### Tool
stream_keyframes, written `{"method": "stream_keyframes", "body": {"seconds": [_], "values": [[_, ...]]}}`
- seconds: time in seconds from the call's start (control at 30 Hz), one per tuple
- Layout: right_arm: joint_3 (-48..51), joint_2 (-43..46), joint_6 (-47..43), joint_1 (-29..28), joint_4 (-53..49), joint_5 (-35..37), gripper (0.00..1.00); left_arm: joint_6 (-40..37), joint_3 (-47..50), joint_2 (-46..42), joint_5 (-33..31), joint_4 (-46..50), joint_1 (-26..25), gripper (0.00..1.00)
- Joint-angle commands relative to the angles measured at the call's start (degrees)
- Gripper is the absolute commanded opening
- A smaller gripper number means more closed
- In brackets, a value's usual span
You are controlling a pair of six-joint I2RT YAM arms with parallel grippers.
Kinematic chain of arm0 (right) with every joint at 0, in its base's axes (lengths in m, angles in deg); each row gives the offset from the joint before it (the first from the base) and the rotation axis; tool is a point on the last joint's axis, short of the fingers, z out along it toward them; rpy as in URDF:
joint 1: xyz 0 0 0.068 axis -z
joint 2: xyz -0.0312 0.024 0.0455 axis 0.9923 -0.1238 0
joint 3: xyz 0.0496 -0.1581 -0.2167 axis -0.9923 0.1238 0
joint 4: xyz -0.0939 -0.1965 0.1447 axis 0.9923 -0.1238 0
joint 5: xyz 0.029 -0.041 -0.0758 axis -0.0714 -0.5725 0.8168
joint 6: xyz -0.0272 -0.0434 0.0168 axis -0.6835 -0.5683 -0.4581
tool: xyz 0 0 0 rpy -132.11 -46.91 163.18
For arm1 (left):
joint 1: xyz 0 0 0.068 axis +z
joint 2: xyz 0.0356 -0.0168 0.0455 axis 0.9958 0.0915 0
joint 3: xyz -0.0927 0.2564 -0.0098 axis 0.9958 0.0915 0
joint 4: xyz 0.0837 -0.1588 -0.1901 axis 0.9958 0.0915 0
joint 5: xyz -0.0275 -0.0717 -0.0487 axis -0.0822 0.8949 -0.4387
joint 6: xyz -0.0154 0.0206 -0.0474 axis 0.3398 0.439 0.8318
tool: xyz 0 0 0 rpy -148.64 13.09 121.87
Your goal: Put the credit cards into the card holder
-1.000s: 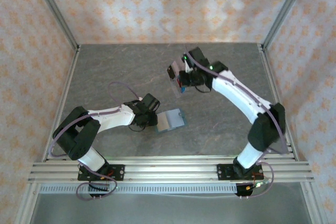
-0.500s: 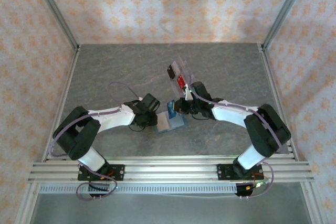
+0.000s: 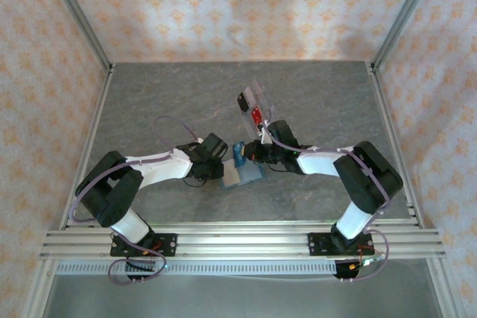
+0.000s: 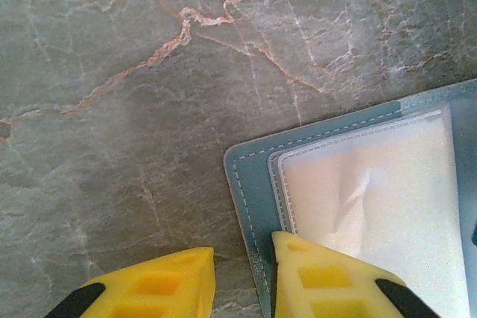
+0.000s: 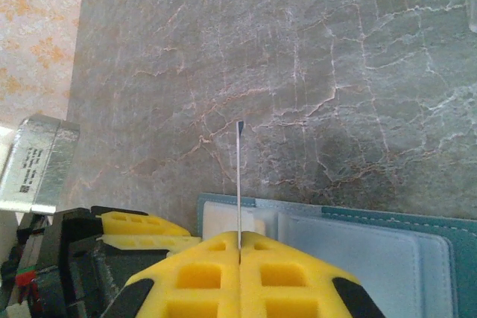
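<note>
Pinching a blue credit card edge-on over the open card holder mid-table, the right gripper should angle it into a pocket while the part-spread left gripper steadies the holder's left edge.

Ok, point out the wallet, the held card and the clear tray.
wallet (image 4: 250, 176): left wrist view, teal stitched border.
card (image 5: 238, 184): right wrist view, thin edge.
clear tray (image 3: 258, 93): top view, far rim.
</note>
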Motion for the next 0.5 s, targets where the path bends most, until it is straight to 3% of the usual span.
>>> {"method": "stream_keyframes", "body": {"seconds": [0.0, 0.47], "values": [[1.1, -0.8, 0.2, -0.3, 3.4, 0.0, 0.00, 0.7, 2.5, 5.9, -0.7, -1.5, -0.6, 0.24], [1.2, -1.9, -1.3, -0.3, 1.7, 1.5, 0.00, 0.6, 2.2, 6.2, -0.7, -1.4, -0.6, 0.25]]}}
